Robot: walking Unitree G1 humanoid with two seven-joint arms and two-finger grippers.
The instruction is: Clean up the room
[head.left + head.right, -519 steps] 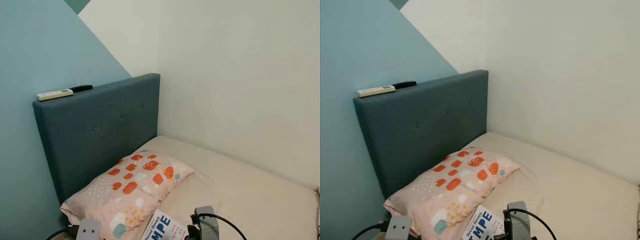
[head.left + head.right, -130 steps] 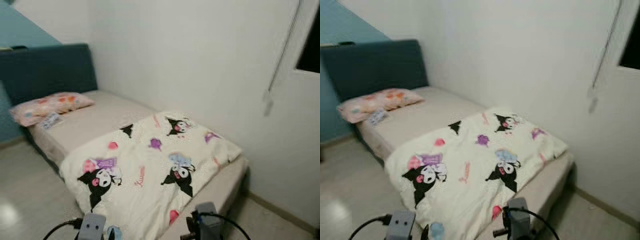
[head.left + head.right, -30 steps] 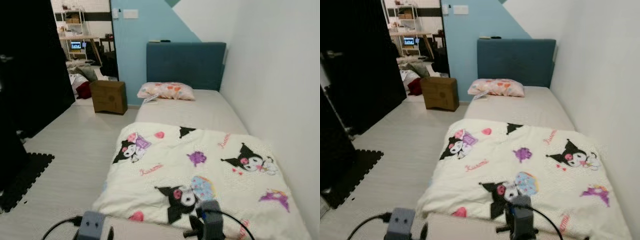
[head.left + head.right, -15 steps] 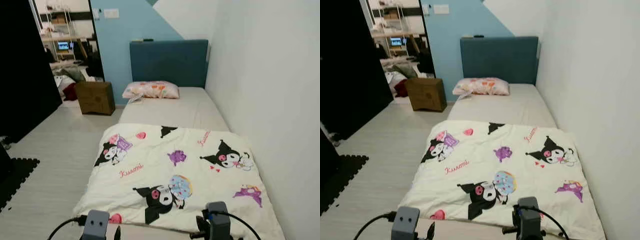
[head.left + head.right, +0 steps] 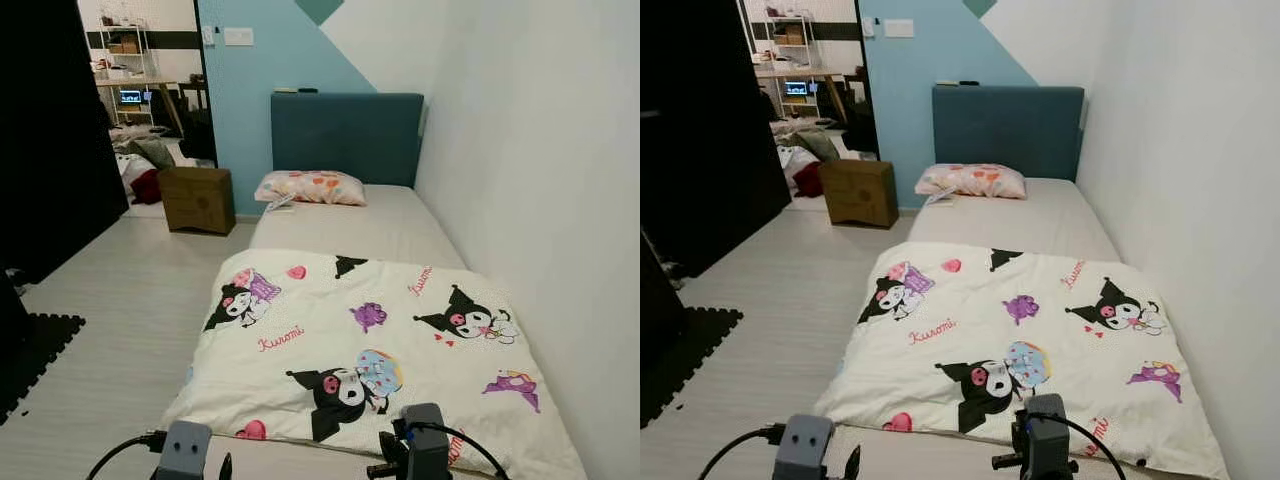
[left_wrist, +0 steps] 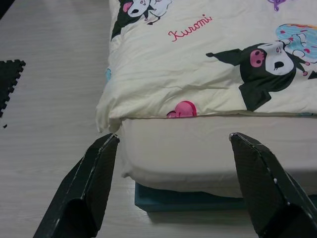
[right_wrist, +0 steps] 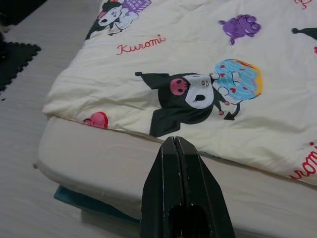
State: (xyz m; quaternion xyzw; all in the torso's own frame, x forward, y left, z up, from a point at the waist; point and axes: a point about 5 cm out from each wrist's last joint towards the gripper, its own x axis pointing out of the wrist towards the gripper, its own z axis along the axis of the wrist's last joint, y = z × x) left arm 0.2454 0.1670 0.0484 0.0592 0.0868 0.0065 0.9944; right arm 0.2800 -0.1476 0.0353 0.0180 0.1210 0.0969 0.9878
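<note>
1. Blanket [image 5: 370,350], cream and printed with black-and-pink cartoon figures and the word "Kuromi", is spread over the near half of the bed [image 5: 345,225], from the centre of the head views toward 6 o'clock; its near edge is rumpled and stops short of the mattress foot.
2. A pink pillow [image 5: 312,187] with orange patches is seen at 12 o'clock against the blue headboard [image 5: 347,135], and a small white item [image 5: 281,203] is seen beside the pillow's corner; what it is cannot be told.
3. A wooden box [image 5: 198,199] is placed on the floor at 10 o'clock, near a dark doorway.
4. Compared with half a second ago, the whole scene is shifted slightly rightward and downward, so the camera has been turned; the bedding lies as before.
5. In the left wrist view, the left gripper [image 6: 173,173] is shown wide open and empty, before the mattress foot.
6. In the right wrist view, the right gripper [image 7: 176,168] is shown pressed closed, holding nothing, above the foot edge.
</note>
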